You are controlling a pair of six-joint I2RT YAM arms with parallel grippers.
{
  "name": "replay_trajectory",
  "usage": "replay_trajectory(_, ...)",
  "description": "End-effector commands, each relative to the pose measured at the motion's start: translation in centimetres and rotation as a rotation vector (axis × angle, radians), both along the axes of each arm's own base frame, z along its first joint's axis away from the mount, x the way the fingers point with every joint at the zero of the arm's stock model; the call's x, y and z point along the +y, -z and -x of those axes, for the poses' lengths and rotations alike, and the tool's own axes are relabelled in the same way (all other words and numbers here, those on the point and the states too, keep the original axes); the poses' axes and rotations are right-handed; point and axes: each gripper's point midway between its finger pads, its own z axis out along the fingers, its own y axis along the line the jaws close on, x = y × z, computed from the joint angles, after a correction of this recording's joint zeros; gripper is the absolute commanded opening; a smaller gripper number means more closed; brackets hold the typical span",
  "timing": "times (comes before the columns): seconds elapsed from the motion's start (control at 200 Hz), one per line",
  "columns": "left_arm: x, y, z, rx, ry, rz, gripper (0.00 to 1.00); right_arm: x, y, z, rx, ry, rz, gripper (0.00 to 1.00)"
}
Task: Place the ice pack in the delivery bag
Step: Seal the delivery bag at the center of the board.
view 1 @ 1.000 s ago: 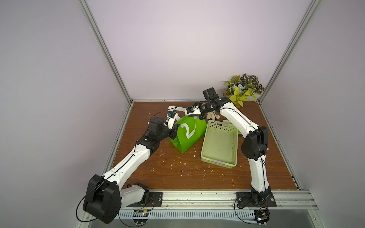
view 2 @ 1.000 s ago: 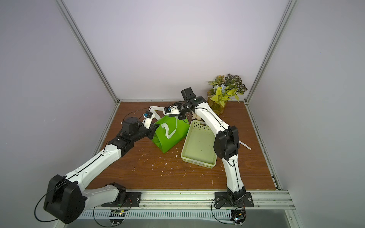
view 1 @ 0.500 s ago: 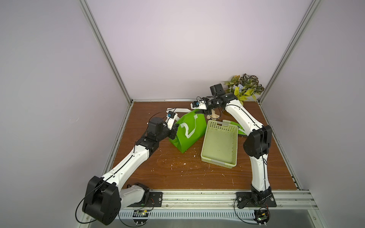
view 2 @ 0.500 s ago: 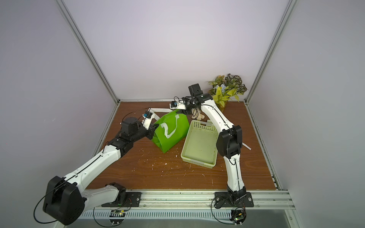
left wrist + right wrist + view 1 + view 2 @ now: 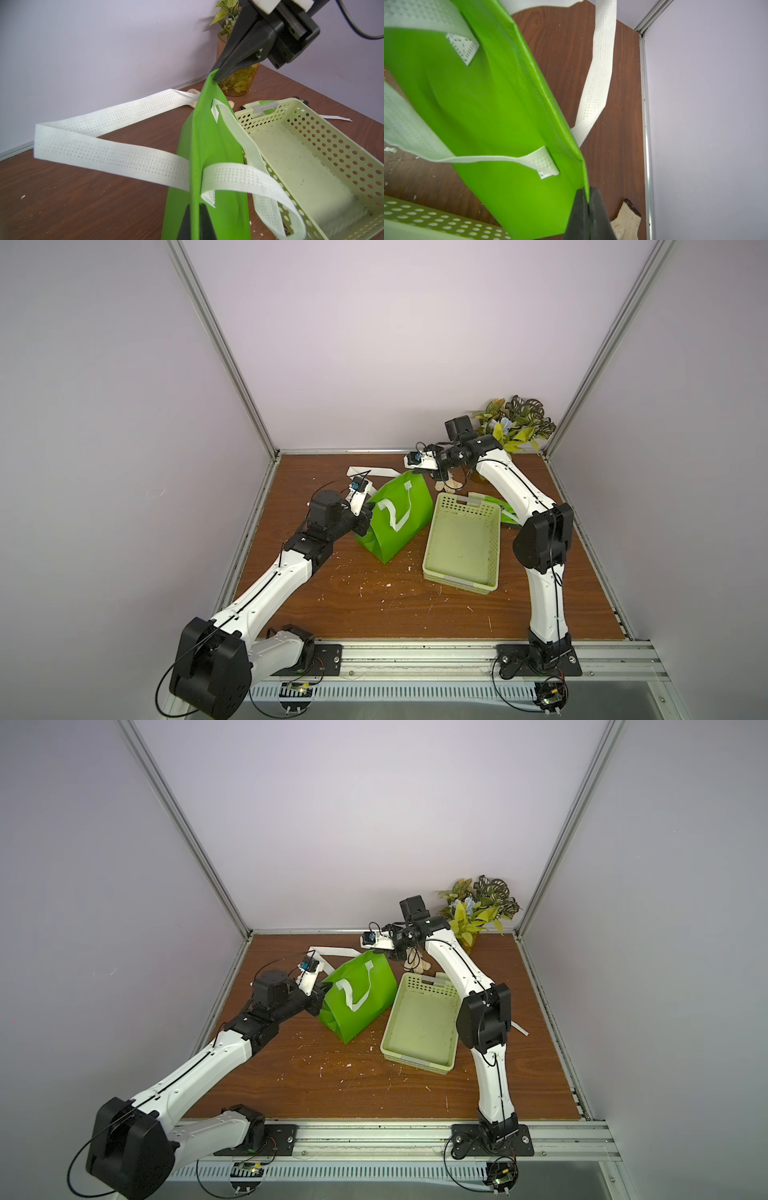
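- Brown wood-grain surface (image 5: 374, 605), littered with white crumbs, carries the delivery bag (image 5: 399, 518), upright just beside the perforated plastic basket (image 5: 463, 539).
- Our left hand (image 5: 194, 207) pinches one end of its soft green rim; our right hand (image 5: 588, 195) pinches the opposite end.
- Its mouth lies closed flat; we cannot spot the ice pack, so we judge opening and loading remain.

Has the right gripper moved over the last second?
Yes. The right gripper has shifted toward the potted plant, and pinches the green bag by its top corner.
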Motion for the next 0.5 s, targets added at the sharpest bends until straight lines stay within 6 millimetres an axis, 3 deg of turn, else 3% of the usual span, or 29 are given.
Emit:
replay_trajectory(0.0, 0.6, -0.6, 0.0, -0.029, -0.018, 0.003, 0.0, -0.8, -2.4, -1.3, -0.048, 0.05, -0.029, 0.02)
replay_trajectory(0.08, 0.5, -0.7, -0.1, -0.031, -0.019, 0.021, 0.01, -0.8, -3.7, -1.1, -0.042, 0.056, -0.067, 0.26)
replay_trajectory(0.225, 0.3, -1.4, -0.1, -0.032, -0.006, 0.049, 0.3, -1.1, -7.2, -0.7, -0.05, 0.084, -0.156, 0.56)
replay_trajectory(0.315, 0.5, -2.2, -0.2, -0.027, -0.007, 0.069, 0.53, -1.8, -9.5, -0.6, -0.068, 0.126, -0.21, 0.69)
replay_trajectory(0.495, 1.9, -5.2, 0.2, -0.056, -0.041, 0.123, 0.77, -3.9, -14.2, 0.0, -0.122, 0.258, -0.311, 0.81)
